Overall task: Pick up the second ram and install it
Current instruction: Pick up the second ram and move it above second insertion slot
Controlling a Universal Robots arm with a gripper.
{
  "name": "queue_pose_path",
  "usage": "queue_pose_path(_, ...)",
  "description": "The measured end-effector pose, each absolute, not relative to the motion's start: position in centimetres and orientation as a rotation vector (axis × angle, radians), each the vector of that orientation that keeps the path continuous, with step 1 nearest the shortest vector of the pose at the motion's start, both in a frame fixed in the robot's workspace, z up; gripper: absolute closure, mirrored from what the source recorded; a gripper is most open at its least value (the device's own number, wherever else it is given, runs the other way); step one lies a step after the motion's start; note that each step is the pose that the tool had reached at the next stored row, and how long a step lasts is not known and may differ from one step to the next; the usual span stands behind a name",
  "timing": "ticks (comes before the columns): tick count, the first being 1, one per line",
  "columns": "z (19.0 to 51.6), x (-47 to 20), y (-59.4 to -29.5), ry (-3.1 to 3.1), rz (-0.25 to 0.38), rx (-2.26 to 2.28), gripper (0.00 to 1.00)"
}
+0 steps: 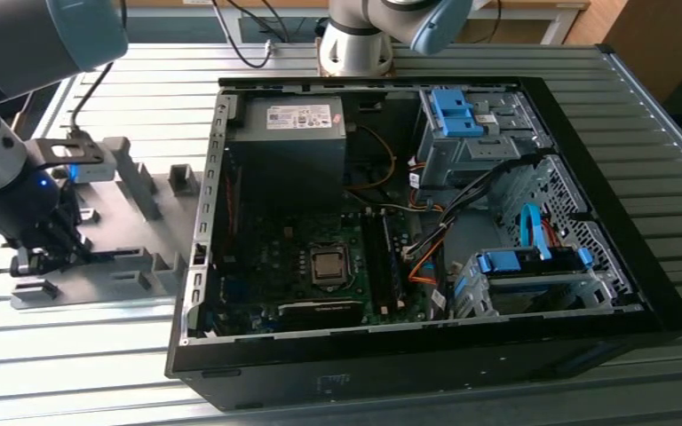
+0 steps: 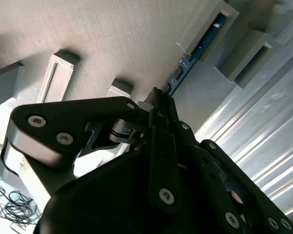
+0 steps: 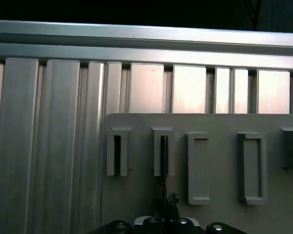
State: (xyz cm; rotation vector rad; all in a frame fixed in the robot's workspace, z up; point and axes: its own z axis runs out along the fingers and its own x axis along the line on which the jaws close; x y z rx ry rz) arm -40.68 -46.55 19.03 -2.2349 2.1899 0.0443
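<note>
The second ram [image 2: 195, 51] is a thin blue-green stick standing on edge in the grey fixture [image 2: 112, 44]; its far end sits in a slotted block. Seen edge-on in the first wrist view, the ram [image 3: 163, 163] runs as a dark line out of the second slot. My gripper [image 2: 159, 97] has its fingers drawn together on the near end of the stick. In the exterior view the gripper [image 1: 35, 256] is low over the grey fixture [image 1: 128, 235] at the exterior view's left. The open computer case [image 1: 217, 222] lies to the exterior view's right of it.
Inside the case are a power supply [image 1: 294, 133], a motherboard with long dark memory slots [image 1: 379, 257], blue drive cages [image 1: 531, 266] and loose cables. The ribbed metal table [image 1: 81, 364] carries everything. Upright grey blocks [image 1: 139, 177] stand on the fixture near the arm.
</note>
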Motion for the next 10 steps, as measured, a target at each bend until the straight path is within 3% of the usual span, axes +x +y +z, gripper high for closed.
queue_pose_path(10, 19.22, -40.68, -46.56, 2.214, 0.044, -2.211, 0.86)
